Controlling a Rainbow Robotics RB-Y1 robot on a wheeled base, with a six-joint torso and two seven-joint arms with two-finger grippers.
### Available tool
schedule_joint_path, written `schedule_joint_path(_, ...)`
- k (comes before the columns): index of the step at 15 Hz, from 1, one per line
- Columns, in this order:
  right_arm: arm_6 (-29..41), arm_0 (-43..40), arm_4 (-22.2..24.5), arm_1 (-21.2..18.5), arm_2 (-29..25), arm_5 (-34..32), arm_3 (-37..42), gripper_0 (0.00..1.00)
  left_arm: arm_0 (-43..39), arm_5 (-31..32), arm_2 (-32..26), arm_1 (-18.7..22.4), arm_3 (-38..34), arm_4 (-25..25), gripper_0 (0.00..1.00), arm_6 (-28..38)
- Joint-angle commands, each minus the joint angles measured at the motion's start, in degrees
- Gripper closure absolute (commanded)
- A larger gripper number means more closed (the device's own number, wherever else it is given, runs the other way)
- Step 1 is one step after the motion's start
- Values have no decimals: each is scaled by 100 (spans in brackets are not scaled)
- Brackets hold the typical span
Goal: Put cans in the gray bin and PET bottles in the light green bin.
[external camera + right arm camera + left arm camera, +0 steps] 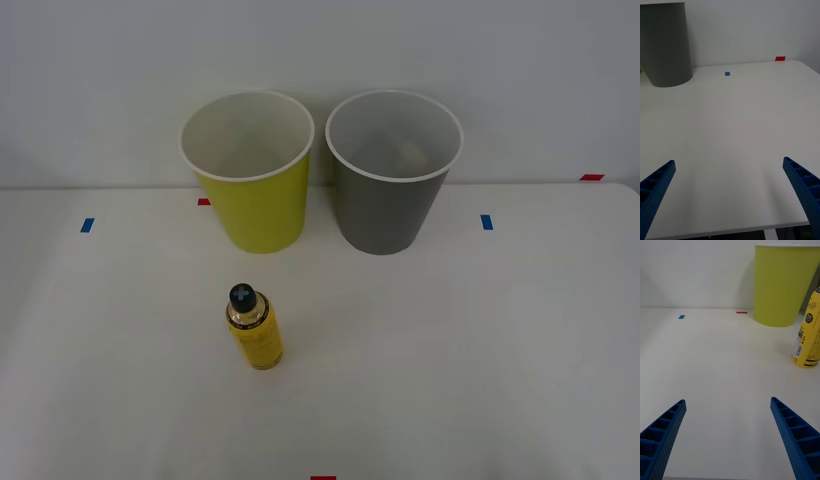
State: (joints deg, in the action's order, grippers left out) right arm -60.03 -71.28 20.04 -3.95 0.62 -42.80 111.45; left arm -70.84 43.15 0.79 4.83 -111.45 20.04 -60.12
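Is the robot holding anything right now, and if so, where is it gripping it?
Nothing is held. Both grippers, left and right, are open over bare table; the PET bottle stands untouched.

looking like a lab test setup, plain white table [480, 340] sitting against a bare white wall [100, 80], blue tape markers [87, 225] and red tape markers [591, 177] lining the table's edges

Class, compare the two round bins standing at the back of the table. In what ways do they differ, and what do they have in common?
Colour: the yellow-green tapered round bin is bright, while the dark gray tapered round bin is dull.
Place: the yellow-green bin stands on the robot's left, the gray bin on its right.
Neighbour: the small yellow-labelled bottle with a black cap stands in front of the yellow-green bin, not the gray one.
Shared: both stand upright, look about the same size, and have white rims.
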Motion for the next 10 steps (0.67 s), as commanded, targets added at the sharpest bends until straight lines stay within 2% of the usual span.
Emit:
schedule_joint_path(1, 0, 0, 0, 0, 0, 0, 0, 0, 0, 0, 0, 0, 0, 0, 23, 0)
schedule_joint_path(3, 0, 0, 0, 0, 0, 0, 0, 0, 184, -88, 53, 26, 281, 35, 23, -9)
schedule_joint_path(4, 0, 0, 0, 0, 0, 0, 0, 0, 237, 88, 0, 97, 369, 9, 20, -26)
schedule_joint_path(5, 0, 0, 0, 0, 0, 0, 0, 0, 307, 193, -53, 193, 378, -9, 9, -18)
schedule_joint_path(7, 0, 0, 0, 0, 0, 0, 0, 0, 527, 273, -53, 378, 387, -44, 3, -35)
schedule_joint_path(10, 0, 0, 0, 0, 0, 0, 0, 0, 1142, 325, 35, 888, 677, -62, 0, -141)
